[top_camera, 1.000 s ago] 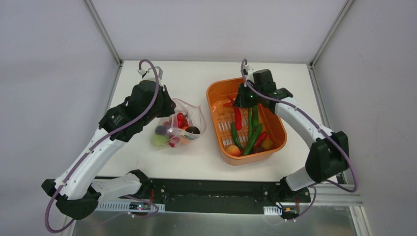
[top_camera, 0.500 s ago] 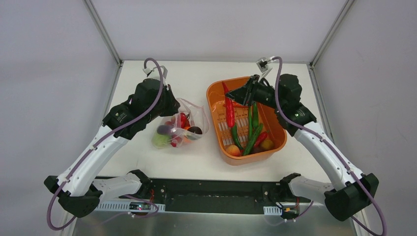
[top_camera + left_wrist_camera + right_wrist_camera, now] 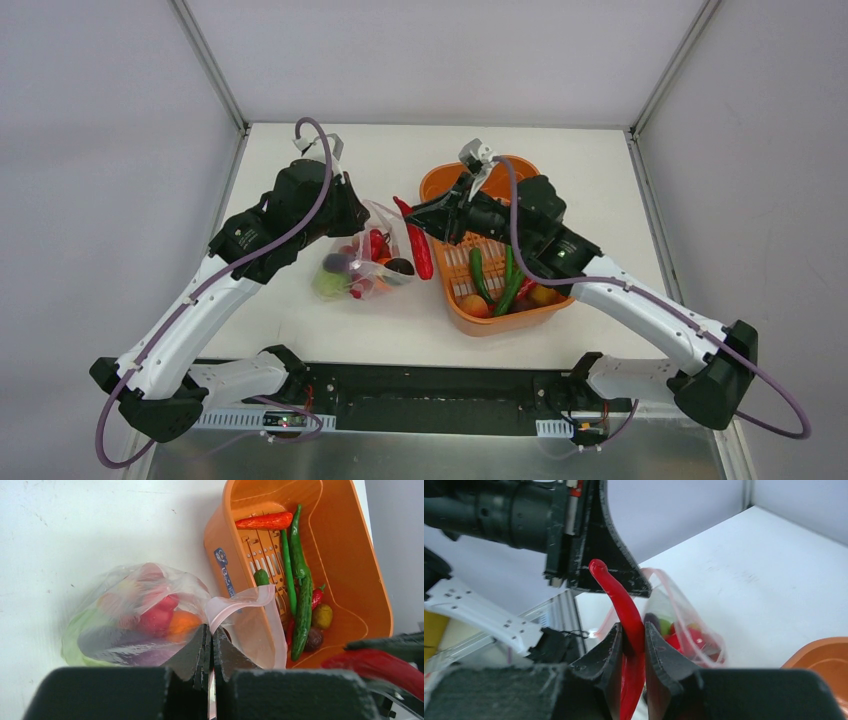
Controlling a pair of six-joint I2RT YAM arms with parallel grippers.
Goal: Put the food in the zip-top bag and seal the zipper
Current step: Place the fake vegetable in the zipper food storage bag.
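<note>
Seen from above and behind, at six o'clock, looking down, far; from both wrists, close, sharing the zip-top bag (image 3: 365, 255).

Looked like robotics lab test cell. White surface (image 3: 600, 160) was boxed in by plain white panels (image 3: 100, 150) on aluminium posts (image 3: 209, 62). Left arm (image 3: 190, 320) and right arm (image 3: 640, 300) were bolted to black rail (image 3: 440, 385) at near edge.

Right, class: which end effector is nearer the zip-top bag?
Left. The left end effector is shut on the pink mouth edge of the zip-top bag. The right end effector holds a red pepper just beside that mouth, between bag and orange tub.
</note>
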